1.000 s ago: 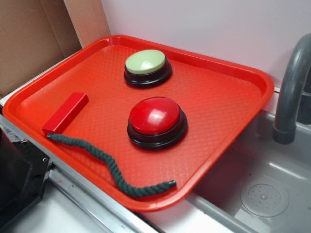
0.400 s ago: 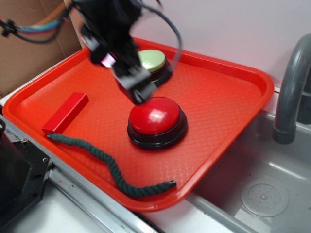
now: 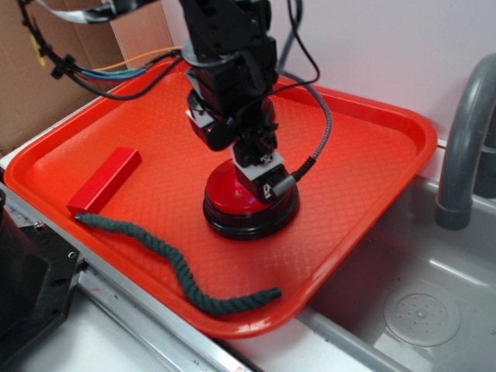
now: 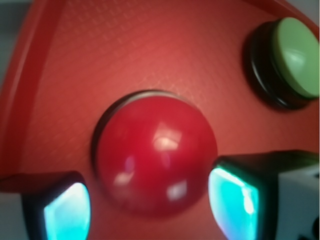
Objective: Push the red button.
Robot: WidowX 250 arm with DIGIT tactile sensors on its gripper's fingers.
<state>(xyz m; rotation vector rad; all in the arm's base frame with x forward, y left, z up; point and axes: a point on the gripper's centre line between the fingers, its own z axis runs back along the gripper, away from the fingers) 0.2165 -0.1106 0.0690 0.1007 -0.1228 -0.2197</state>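
The red button, a glossy red dome on a black base, sits in the middle of the red tray. My gripper hangs right over it, low on the dome; I cannot tell whether it touches. In the wrist view the red button fills the middle, and my gripper is open, its cyan-lit pads standing wide apart either side of the dome's near edge. Nothing is held.
A pale green dome button stands behind the red one, mostly hidden by the arm in the exterior view. A small red block and a dark green rope lie on the tray's left and front. A sink with a grey faucet is on the right.
Two seconds ago no arm was in view. It came in from the upper left and has moved down and right, onto the red button. The button and the other things have not moved.
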